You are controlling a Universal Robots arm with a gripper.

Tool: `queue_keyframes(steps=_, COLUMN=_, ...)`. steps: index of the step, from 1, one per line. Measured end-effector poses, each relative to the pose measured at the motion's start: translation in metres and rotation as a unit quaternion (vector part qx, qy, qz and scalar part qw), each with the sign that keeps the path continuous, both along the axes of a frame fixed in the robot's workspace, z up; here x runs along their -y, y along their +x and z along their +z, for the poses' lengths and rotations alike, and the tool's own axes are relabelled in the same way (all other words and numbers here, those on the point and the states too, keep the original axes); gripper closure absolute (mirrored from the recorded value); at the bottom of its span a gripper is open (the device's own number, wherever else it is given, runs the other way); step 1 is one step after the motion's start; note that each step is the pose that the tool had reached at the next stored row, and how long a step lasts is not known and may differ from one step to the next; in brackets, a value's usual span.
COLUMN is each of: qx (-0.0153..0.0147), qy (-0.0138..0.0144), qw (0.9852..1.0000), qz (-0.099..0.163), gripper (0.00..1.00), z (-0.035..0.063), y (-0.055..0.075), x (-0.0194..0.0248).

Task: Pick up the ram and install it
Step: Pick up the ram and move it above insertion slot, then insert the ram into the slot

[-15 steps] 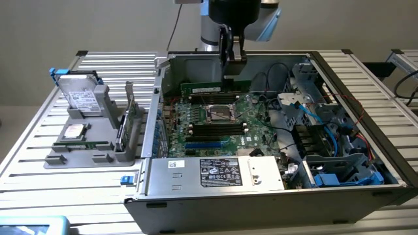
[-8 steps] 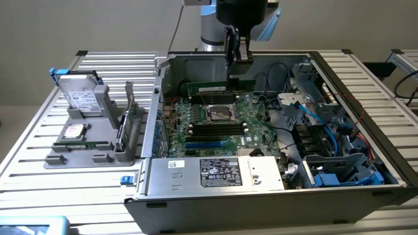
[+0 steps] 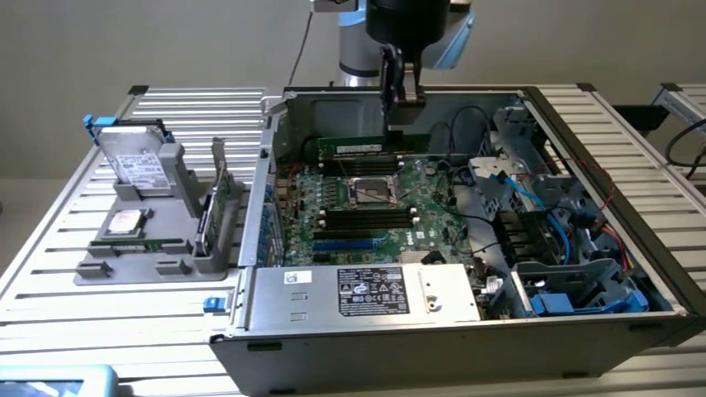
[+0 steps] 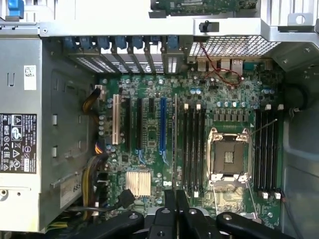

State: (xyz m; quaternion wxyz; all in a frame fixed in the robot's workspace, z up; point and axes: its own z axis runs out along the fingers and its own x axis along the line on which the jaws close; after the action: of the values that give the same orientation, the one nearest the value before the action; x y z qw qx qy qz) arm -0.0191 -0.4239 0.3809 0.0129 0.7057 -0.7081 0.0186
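Observation:
The ram [image 3: 355, 147] is a narrow green stick with a white label. It hangs level inside the open computer case [image 3: 617, 207], above the back of the motherboard [image 3: 419, 240]. My gripper [image 3: 398, 122] comes down from above and is shut on the stick's upper edge near one end. In the wrist view the ram [image 4: 174, 144] shows edge-on as a thin strip running out from the gripper [image 4: 175, 196]. It lies parallel to a bank of black memory slots [image 4: 193, 149] and just beside it. A second bank of slots [image 4: 266, 149] lies beyond the CPU socket [image 4: 228, 157].
A grey holder [image 3: 132, 248] on the exterior view's left carries a silver hard drive [image 3: 138, 161] and an upright green expansion card [image 3: 215, 198]. The power supply [image 3: 364, 289] fills the case front. Cables and blue drive bays [image 3: 551, 223] crowd the exterior view's right side.

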Motion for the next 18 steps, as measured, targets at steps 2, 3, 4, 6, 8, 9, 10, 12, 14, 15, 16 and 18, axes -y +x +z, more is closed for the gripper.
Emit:
queue_keyframes(steps=2, qx=0.0000, qy=0.0000, qw=1.0000, qz=-0.001, gripper=0.88, z=-0.0013, y=0.000, x=-0.0035)
queue_keyframes(steps=3, qx=0.0000, qy=0.0000, qw=1.0000, qz=-0.001, gripper=0.88, z=-0.0019, y=0.000, x=-0.0053)
queue_keyframes(steps=4, qx=0.0000, qy=0.0000, qw=1.0000, qz=-0.001, gripper=0.88, z=-0.0026, y=0.000, x=-0.0072)
queue_keyframes(steps=6, qx=0.0000, qy=0.0000, qw=1.0000, qz=-0.002, gripper=0.88, z=-0.0042, y=0.000, x=-0.0109)
queue_keyframes(steps=8, qx=0.0000, qy=0.0000, qw=1.0000, qz=-0.003, gripper=0.88, z=-0.0059, y=0.000, x=-0.0144)
queue_keyframes(steps=9, qx=0.0000, qy=-0.0001, qw=1.0000, qz=-0.003, gripper=0.88, z=-0.0068, y=0.000, x=-0.0161)
queue_keyframes(steps=10, qx=0.0000, qy=-0.0001, qw=1.0000, qz=-0.003, gripper=0.88, z=-0.0076, y=0.000, x=-0.0177)
queue_keyframes(steps=12, qx=0.0000, qy=0.0000, qw=1.0000, qz=-0.004, gripper=0.88, z=-0.0098, y=0.000, x=-0.0211)
queue_keyframes(steps=14, qx=0.0000, qy=0.0000, qw=1.0000, qz=-0.005, gripper=0.88, z=-0.0124, y=0.000, x=-0.0241)
queue_keyframes(steps=15, qx=0.0000, qy=-0.0001, qw=1.0000, qz=-0.006, gripper=0.88, z=-0.0139, y=0.000, x=-0.0253)
queue_keyframes(steps=16, qx=0.0000, qy=0.0000, qw=1.0000, qz=-0.006, gripper=0.88, z=-0.0157, y=0.000, x=-0.0266)
queue_keyframes(steps=18, qx=0.0000, qy=0.0000, qw=1.0000, qz=-0.007, gripper=0.88, z=-0.0189, y=0.001, x=-0.0292)
